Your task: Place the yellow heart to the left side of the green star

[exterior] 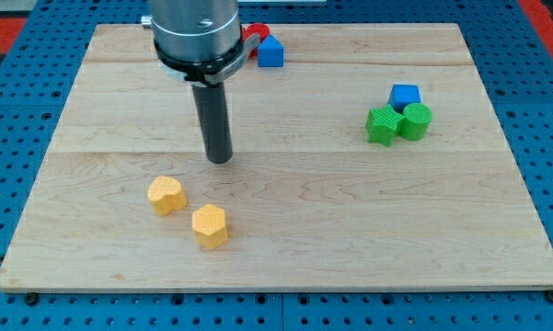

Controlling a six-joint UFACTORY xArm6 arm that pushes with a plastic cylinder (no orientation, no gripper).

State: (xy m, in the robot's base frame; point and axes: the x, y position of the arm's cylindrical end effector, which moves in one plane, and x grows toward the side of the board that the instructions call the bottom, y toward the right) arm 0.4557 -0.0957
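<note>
So my tip (220, 158) was sitting down on the wooden worktop (285, 230), left of centre, with the dark rod going straight up into the big grey arm housing at the view's top. About the tool: there was nothing to spread or pinch, it's just that plain rod, and it wasn't touching any block.

The yellow heart (167, 195) was below my tip and a bit toward the view's left, near but clearly apart from it. Just to the heart's lower right sat a yellow hexagon block (210, 225), close beside it with a small gap between the two.

The green star (383, 125) was way over on the view's right side, well apart from the heart and from my tip. It was bunched in a little cluster: a green round block (416, 120) right against its right side, and a blue cube (405, 95) just behind the pair, toward the view's top, looking like it touched both.

Up at the top edge there was a blue triangle-ish block (270, 51) just right of the arm housing, and a red block (255, 33) beside it, mostly hidden behind the housing, so I couldn't make out its shape properly.
</note>
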